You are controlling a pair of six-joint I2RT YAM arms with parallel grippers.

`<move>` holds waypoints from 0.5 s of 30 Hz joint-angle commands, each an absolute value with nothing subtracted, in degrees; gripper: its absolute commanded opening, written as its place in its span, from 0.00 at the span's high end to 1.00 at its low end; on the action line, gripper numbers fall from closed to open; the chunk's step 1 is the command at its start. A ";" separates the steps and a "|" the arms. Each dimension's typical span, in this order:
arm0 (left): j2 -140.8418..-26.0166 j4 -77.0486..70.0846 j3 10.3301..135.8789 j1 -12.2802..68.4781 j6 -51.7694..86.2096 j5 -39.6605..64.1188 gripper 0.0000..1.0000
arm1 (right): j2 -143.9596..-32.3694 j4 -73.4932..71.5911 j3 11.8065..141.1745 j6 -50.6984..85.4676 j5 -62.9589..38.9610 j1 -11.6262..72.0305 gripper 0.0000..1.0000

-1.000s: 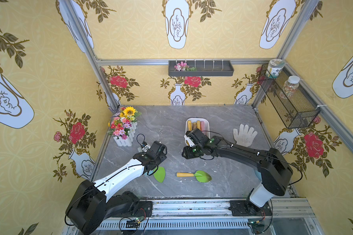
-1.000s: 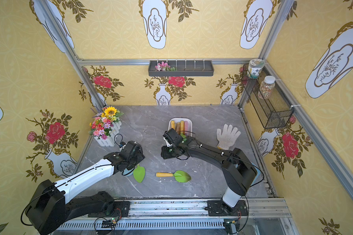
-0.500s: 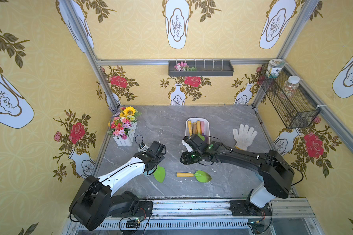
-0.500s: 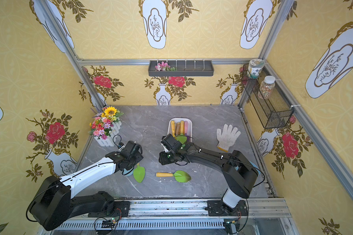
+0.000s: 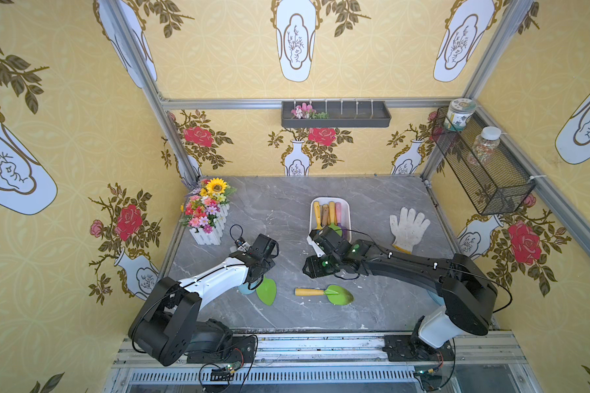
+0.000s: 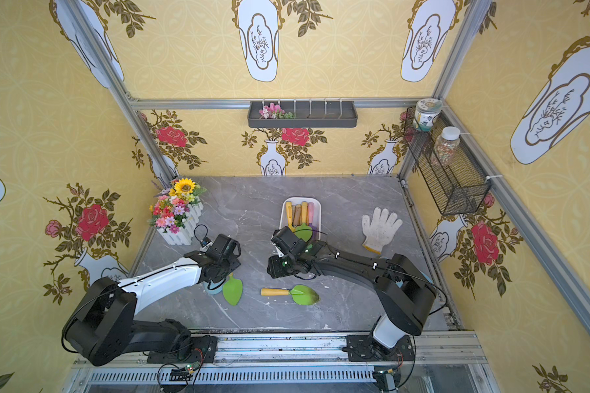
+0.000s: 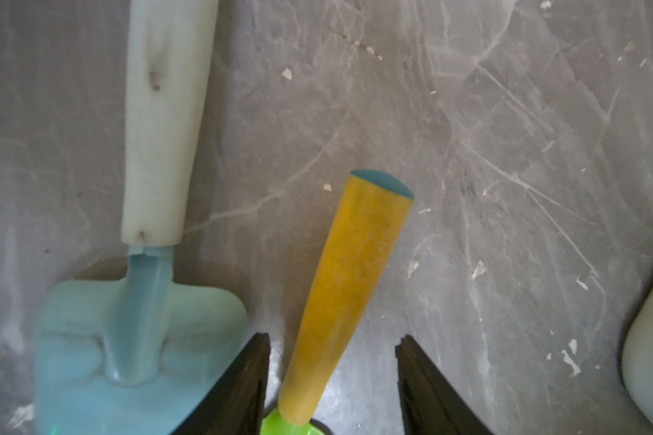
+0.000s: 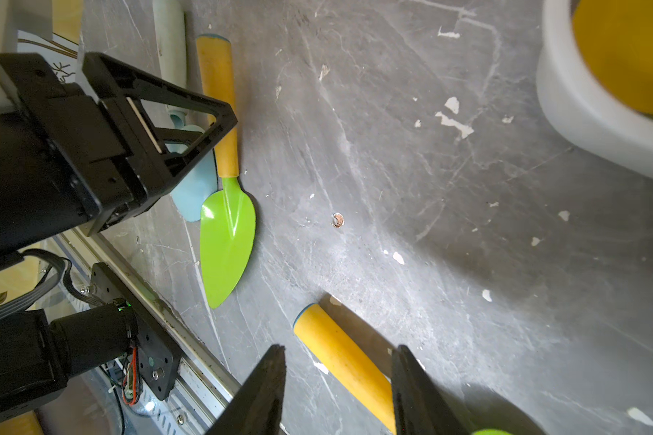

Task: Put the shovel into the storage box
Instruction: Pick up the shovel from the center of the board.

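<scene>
— What did the storage box (image 5: 330,199) hold?

— Several shovels laid side by side, with yellow, brown, orange and pink handles and a green blade at the near end. The box stood on the tabletop (image 5: 280,204), toward the back middle.

— And the other containers?

— The dark grey tray (image 5: 355,122) on the back wall had pink flowers (image 5: 303,110) in its leftmost compartment. The wire-mesh basket (image 5: 491,177) on the right wall carried two jars; the labelled jar (image 5: 459,115) showed too small to read.

— Which shovels lay outside the box?

— A green shovel (image 5: 324,293) lay near the front edge, well apart from the box. The right hand (image 8: 339,346) hung over it, fingers apart either side of its yellow handle. The left hand (image 7: 331,336), also apart, straddled the handle of a second green shovel (image 5: 266,291) without touching it, and a pale blue shovel (image 7: 140,320) lay just beside.
</scene>
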State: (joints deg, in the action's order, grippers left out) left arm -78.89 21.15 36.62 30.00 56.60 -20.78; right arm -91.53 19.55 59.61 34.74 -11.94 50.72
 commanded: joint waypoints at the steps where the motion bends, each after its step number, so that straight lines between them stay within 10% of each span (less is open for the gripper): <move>1: -80.29 19.91 36.71 29.88 55.55 -19.57 0.43 | -91.42 18.29 59.15 35.79 -11.17 50.80 0.50; 15: -83.33 16.31 35.66 30.06 54.77 -15.65 0.60 | -91.96 18.03 58.54 36.47 -10.75 50.78 0.50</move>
